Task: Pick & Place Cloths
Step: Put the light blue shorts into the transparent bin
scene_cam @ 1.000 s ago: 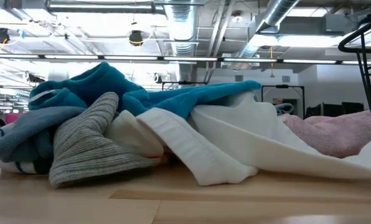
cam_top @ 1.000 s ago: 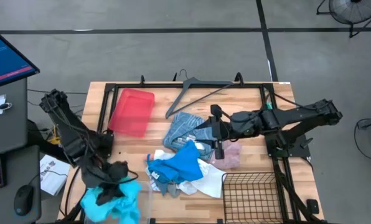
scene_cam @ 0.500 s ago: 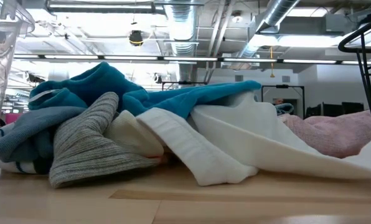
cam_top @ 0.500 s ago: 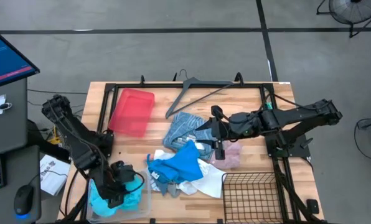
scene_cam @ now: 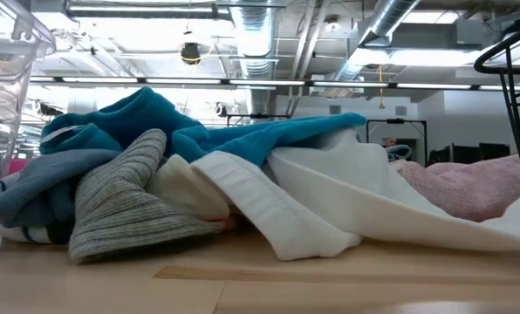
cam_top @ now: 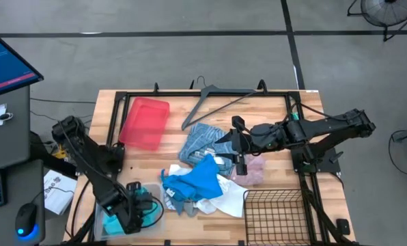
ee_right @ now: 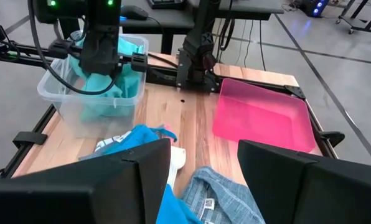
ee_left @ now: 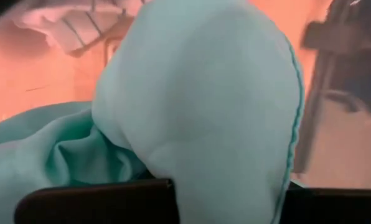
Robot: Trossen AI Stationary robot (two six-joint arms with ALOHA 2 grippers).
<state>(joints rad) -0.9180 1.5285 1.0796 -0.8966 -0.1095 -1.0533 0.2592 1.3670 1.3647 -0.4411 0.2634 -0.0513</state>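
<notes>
The bright turquoise cloth point(cam_top: 115, 222) point(ee_right: 101, 87) sits bunched inside a clear plastic bin point(cam_top: 156, 195) point(ee_right: 55, 93) at the table's near left corner. My left gripper point(cam_top: 132, 208) reaches down into the bin and is shut on that cloth. The other cloths lie heaped mid-table: deeper blue point(cam_top: 200, 178), white point(cam_top: 224, 198), pale pink point(cam_top: 255, 171), blue-striped point(cam_top: 203, 140) and grey point(scene_cam: 120, 205). My right gripper point(cam_top: 232, 152) point(ee_right: 204, 180) hovers open above the far right side of the heap, touching nothing. My left gripper holds a bunched fold of the turquoise cloth point(ee_left: 173, 168) between its fingers, coming from above and pointing steeply down. The cloth bulges up over the fingers and hides the exact place of contact. Its lower part lies slack in the bin.
A red tray point(cam_top: 144, 123) point(ee_right: 260, 115) lies at the far left and a grey hanger point(cam_top: 214, 102) at the far middle. A wire basket point(cam_top: 272, 215) stands at the near right corner. A black frame runs along the table's edges.
My left gripper has gone down and toward the table's near edge, tipping to point more steeply down, into the bin. The turquoise cloth, which hung spread out below it above the bin, is now bunched inside. The bin's wall has come into the low view at the left.
</notes>
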